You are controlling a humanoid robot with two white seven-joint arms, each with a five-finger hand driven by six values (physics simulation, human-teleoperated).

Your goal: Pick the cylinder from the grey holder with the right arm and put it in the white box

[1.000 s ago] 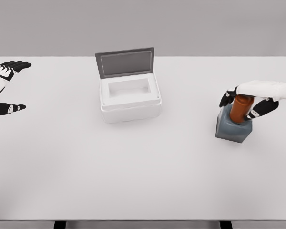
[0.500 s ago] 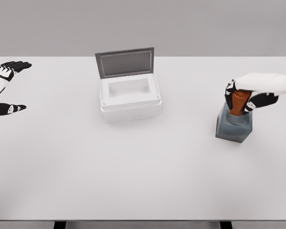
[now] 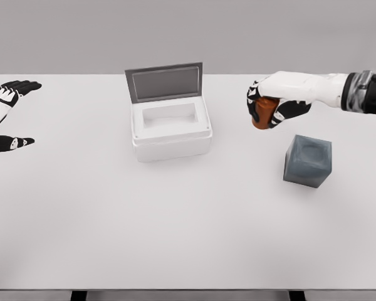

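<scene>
My right hand is shut on the orange-brown cylinder, which shows just below the palm between black fingers. It hangs above the table between the grey holder and the white box, up and left of the holder. The holder stands on the right with its top socket bare. The box sits left of the hand with its grey lid standing upright at the back and its cavity showing. My left hand rests open at the far left edge.
The white table stretches wide in front of the box and holder. Its front edge runs along the bottom of the view, and a grey wall stands behind it.
The right hand closed on the cylinder, drew it up out of the grey holder and carried it left toward the box. The left hand stayed still.
</scene>
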